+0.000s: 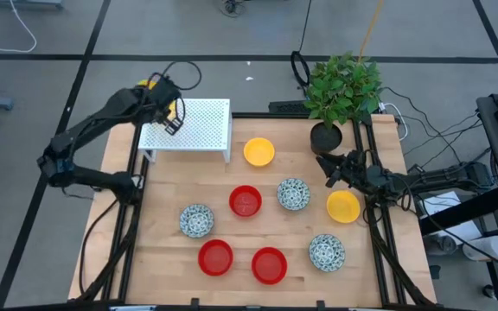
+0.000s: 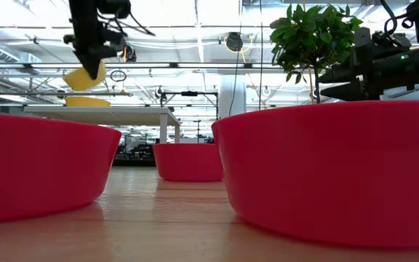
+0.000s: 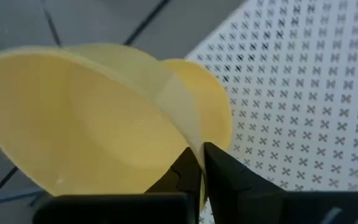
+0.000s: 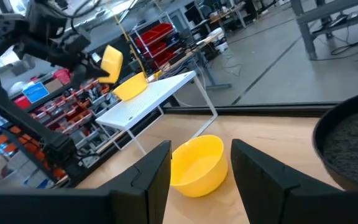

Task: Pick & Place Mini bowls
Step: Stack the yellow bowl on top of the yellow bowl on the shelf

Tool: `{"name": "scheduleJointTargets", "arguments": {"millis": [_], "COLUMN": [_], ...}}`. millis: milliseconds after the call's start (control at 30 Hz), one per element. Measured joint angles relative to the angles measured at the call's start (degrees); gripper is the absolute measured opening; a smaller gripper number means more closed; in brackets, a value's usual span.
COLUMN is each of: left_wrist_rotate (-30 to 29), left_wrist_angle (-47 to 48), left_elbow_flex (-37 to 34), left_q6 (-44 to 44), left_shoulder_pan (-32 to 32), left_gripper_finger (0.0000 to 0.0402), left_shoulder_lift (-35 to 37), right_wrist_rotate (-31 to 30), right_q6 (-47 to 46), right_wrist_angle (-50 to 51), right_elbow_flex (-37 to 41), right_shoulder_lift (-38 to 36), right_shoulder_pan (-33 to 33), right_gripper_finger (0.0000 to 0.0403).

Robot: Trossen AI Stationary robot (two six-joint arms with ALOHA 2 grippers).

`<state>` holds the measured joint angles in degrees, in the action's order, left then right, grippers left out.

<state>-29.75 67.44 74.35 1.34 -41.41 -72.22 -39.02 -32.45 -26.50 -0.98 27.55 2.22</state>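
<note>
My left gripper [image 1: 171,117] is over the left end of the white perforated rack [image 1: 201,121], shut on a yellow mini bowl [image 3: 86,118], which also shows in the low view [image 2: 84,78]. A second yellow bowl [image 4: 129,87] sits on the rack just below it. My right gripper [image 1: 327,170] is open and empty, low over the table beside the black plant pot [image 1: 325,136]. It faces a yellow bowl [image 4: 197,165] standing on the table. Red, speckled and yellow bowls stand upright on the table. My left gripper pinches the yellow bowl's rim [image 3: 194,146], one finger [image 3: 182,174] inside the bowl and the other [image 3: 232,180] outside its wall. The fingers come from above, pointing down. The bowl hangs tilted below them [image 4: 112,62], lifted clear above the rack.
On the table stand red bowls [image 1: 245,201] [image 1: 215,257] [image 1: 269,265], speckled bowls [image 1: 293,193] [image 1: 196,220] [image 1: 327,251] and yellow bowls [image 1: 259,152] [image 1: 343,206]. The potted plant [image 1: 342,86] stands at the far right. The rack stands at the far left.
</note>
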Motion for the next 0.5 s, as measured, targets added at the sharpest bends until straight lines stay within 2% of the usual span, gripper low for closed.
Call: {"name": "scheduleJointTargets", "arguments": {"millis": [133, 333, 500], "left_wrist_rotate": [3.77, 2.38, 1.96], "left_wrist_angle": [0.01, -0.04, -0.17], "left_elbow_flex": [-0.02, -0.02, -0.02], "left_q6": [-2.24, -5.55, -7.05], "left_shoulder_pan": [-2.38, -3.49, -3.96], "left_gripper_finger": [0.0006, 0.0029, 0.0019], "left_shoulder_lift": [-3.68, -6.20, -6.21], "right_wrist_rotate": [-0.18, -0.21, -0.21], "right_q6": [0.07, -1.56, -1.79], "right_wrist_angle": [0.00, 0.00, 0.00], "right_elbow_flex": [0.00, 0.01, 0.01], "right_shoulder_lift": [0.00, 0.00, 0.00], "right_shoulder_pan": [0.00, 0.00, 0.00], "right_gripper_finger": [0.0155, 0.0155, 0.0155]}}
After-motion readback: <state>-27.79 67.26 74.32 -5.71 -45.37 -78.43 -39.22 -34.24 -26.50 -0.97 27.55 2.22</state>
